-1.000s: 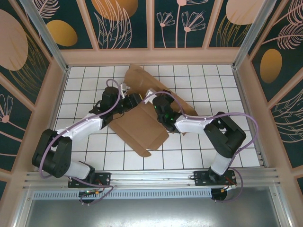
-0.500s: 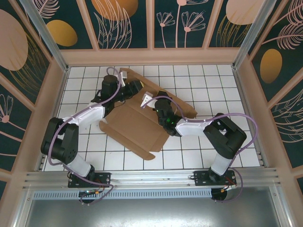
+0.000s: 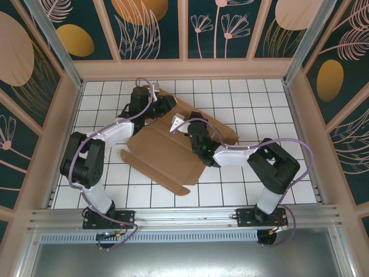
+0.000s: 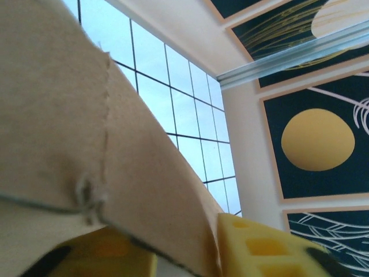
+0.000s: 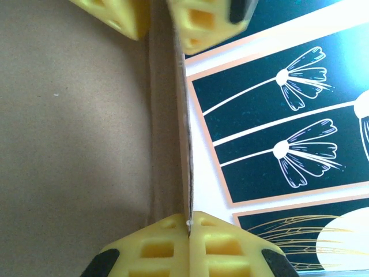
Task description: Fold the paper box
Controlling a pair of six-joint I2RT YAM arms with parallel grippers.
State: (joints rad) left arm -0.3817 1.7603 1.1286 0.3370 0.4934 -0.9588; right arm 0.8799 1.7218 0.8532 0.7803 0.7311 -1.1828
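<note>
Early days, I judge: the paper box [image 3: 164, 153] is tilted, its far side held up well above the table, my right fingers [image 5: 155, 248] pinch one raised edge, my left fingers [image 4: 259, 248] straddle a far flap, grip uncertain, no walls formed.

The paper box [image 3: 164, 153] is held tilted over the table [image 3: 230, 184], left hand [image 3: 165, 105] at its far edge, right hand [image 3: 176, 123] midway along that edge.

White gridded tabletop [image 3: 253, 98], floral wall panels [image 3: 219, 29]
</note>
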